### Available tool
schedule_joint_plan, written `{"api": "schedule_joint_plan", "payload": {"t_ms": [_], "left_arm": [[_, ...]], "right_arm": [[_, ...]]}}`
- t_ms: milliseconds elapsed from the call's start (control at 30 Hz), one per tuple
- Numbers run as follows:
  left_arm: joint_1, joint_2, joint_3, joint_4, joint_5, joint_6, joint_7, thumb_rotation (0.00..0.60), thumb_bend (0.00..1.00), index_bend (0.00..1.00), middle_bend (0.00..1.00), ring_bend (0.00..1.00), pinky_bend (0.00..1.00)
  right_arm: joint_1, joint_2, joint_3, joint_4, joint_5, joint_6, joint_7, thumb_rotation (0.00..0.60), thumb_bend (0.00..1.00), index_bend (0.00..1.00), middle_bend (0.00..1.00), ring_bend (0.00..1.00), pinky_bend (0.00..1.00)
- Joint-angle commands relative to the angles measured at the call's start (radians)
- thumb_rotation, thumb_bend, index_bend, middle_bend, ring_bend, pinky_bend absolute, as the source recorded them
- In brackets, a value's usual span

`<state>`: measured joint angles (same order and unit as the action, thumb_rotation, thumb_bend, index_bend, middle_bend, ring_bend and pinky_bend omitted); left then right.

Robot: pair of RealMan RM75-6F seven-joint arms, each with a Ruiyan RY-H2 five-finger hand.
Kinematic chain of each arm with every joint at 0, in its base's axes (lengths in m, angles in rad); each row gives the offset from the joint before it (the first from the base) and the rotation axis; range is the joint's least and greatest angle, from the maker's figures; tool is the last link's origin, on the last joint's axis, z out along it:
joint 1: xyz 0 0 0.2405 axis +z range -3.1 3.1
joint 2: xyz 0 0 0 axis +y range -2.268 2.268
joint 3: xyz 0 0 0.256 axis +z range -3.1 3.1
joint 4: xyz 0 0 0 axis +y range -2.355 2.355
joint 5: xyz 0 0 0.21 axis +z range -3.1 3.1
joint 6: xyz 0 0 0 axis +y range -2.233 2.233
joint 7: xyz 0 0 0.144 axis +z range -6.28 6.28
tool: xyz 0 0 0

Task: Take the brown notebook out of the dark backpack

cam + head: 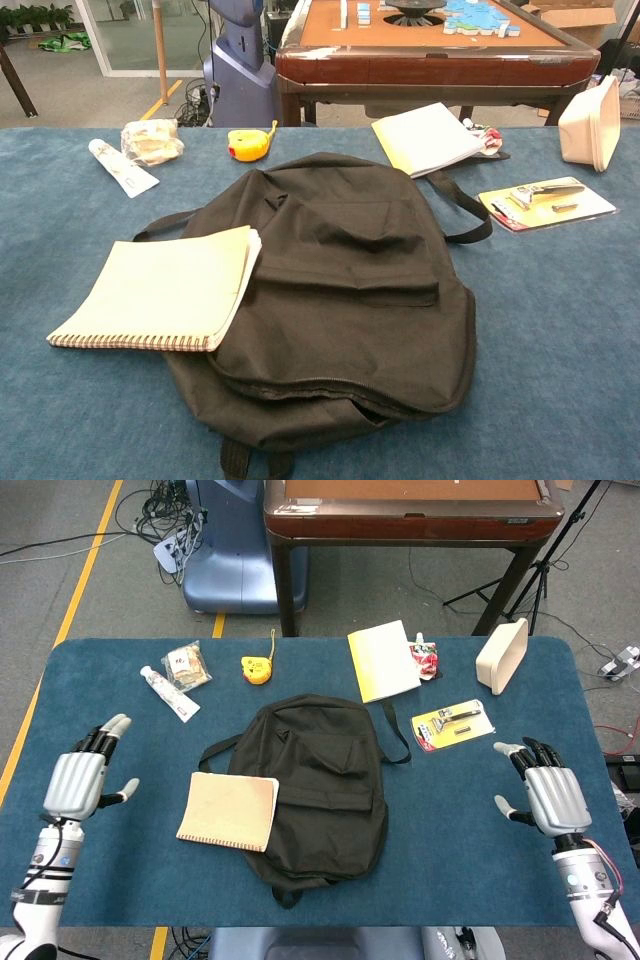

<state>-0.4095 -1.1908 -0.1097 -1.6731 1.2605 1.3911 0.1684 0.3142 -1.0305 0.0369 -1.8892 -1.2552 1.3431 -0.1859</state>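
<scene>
The dark backpack (318, 784) (350, 290) lies flat in the middle of the blue table. The brown spiral notebook (229, 810) (160, 290) rests closed beside it, its right edge overlapping the backpack's left side. My left hand (80, 779) hovers open near the table's left edge, well away from the notebook. My right hand (548, 792) is open near the right edge, below a razor card. Neither hand appears in the chest view.
At the back lie a white tube (168, 692), a snack packet (186, 664), a yellow tape measure (256, 668), a pale booklet (382, 660), a red-white packet (423, 660), a beige tray (501, 655) and a carded razor (453, 725). A wooden table (410, 520) stands behind.
</scene>
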Motion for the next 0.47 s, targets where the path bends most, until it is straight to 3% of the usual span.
{"api": "schedule_joint_plan", "payload": {"t_ms": [33, 467], "left_arm": [[0.051, 0.004, 0.02, 0.034, 0.018, 0.055, -0.023, 0.6, 0.21, 0.12, 0.1, 0.12, 0.25], [0.213, 0.015, 0.112, 0.02, 0.142, 0.2, -0.021, 0.6, 0.21, 0.15, 0.1, 0.12, 0.24]], "right_arm": [[-0.033, 0.004, -0.013, 0.016, -0.031, 0.023, 0.037, 0.6, 0.28, 0.22, 0.24, 0.09, 0.14], [-0.123, -0.002, -0.036, 0.064, -0.137, 0.097, 0.13, 0.6, 0.28, 0.25, 0.24, 0.09, 0.14]]}}
